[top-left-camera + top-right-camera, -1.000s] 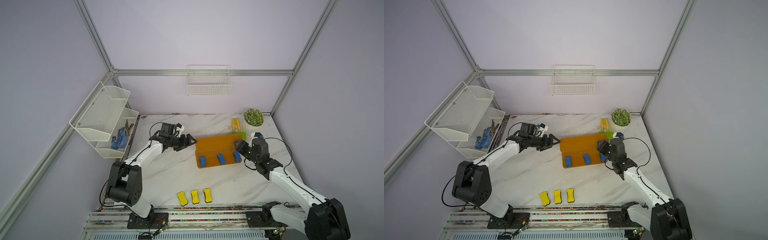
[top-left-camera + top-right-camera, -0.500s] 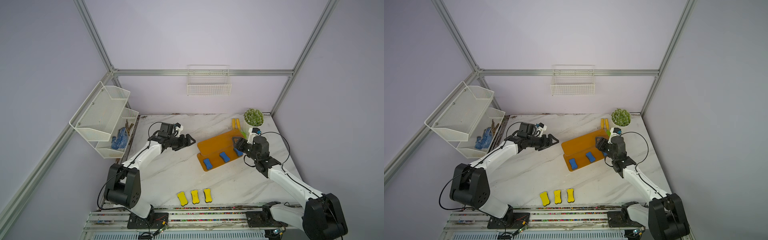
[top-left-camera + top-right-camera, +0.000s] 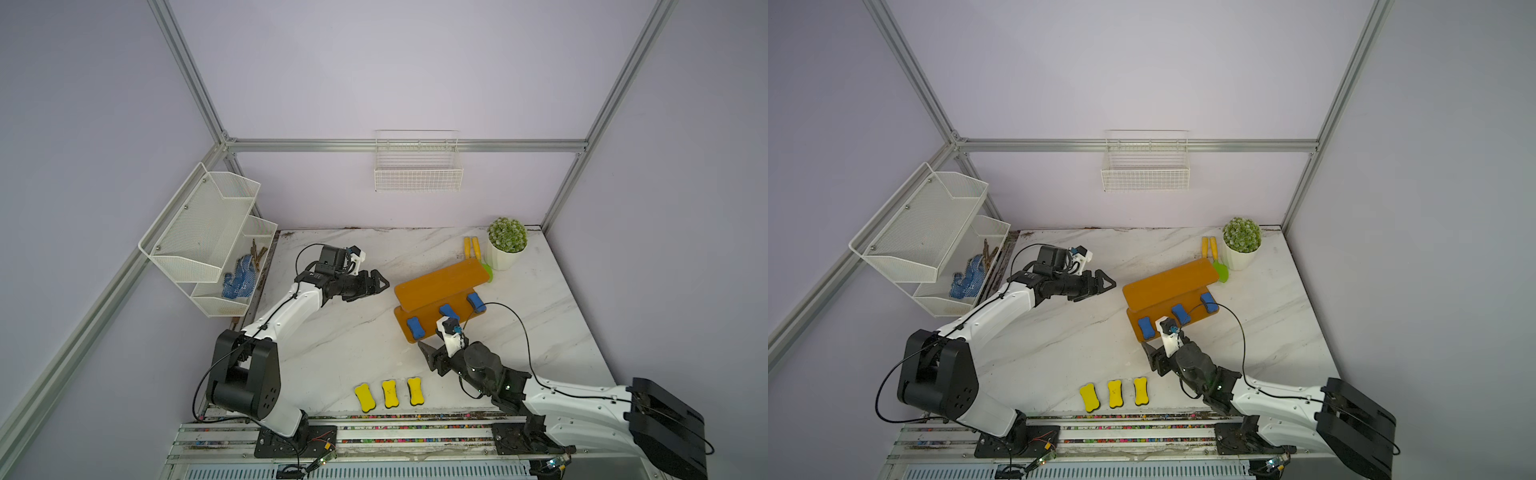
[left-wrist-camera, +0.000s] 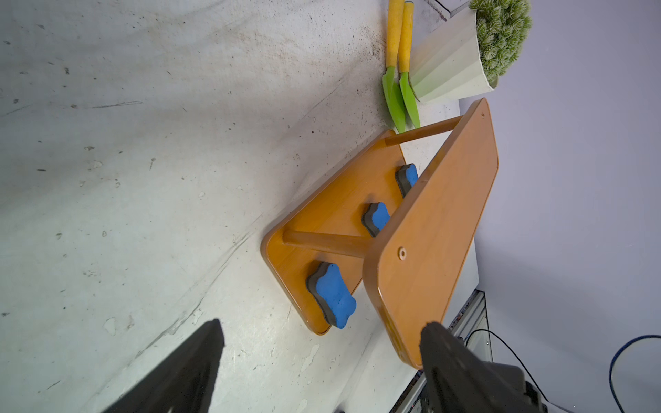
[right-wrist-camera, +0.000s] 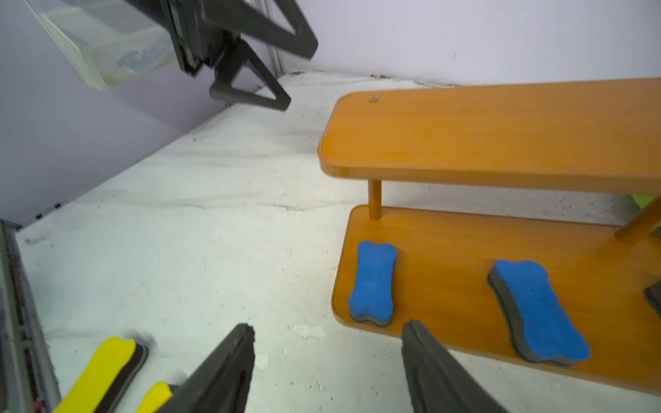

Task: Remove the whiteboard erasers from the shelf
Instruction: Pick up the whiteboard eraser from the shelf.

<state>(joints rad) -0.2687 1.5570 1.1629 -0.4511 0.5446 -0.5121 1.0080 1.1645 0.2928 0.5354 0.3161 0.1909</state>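
Marble desk lies bare between the shelf and three yellow erasers by its front edge. Three blue erasers line the shelf's lower board; left jaws and right jaws gape empty near it.

right gripper jaws apart, empty, near shelf front corner | blue eraser, second blue eraser flat on lower tier | yellow erasers on tabletop | left gripper raised beyond, jaws apart
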